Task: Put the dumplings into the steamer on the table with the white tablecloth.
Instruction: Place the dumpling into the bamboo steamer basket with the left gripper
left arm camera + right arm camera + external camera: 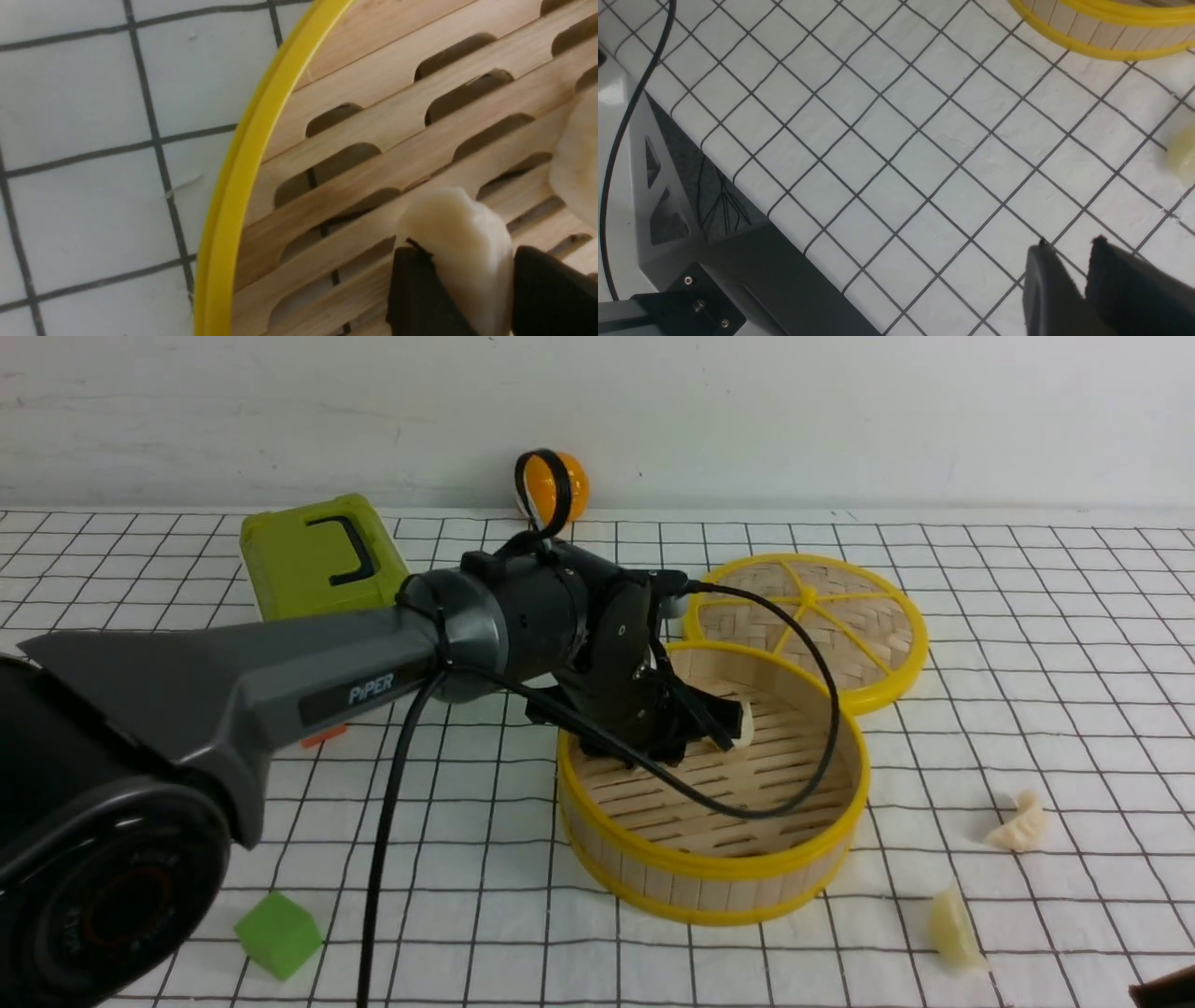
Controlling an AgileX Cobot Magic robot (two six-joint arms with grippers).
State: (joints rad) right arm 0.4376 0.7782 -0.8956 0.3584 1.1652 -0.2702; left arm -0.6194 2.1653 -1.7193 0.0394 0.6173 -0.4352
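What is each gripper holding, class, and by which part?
The left gripper holds a dumpling across its sides, one rounded end sticking out past the fingertips. The right gripper holds nothing.

front view evenly bright, soft faint shadows, left wrist view dimmer, its near fingertips (425,284) softly blurred

The lid (810,621) (1 piece) is partly hidden behind the steamer's (714,868) far side.

Two dumplings (472,252) lie in the steamer (714,887).
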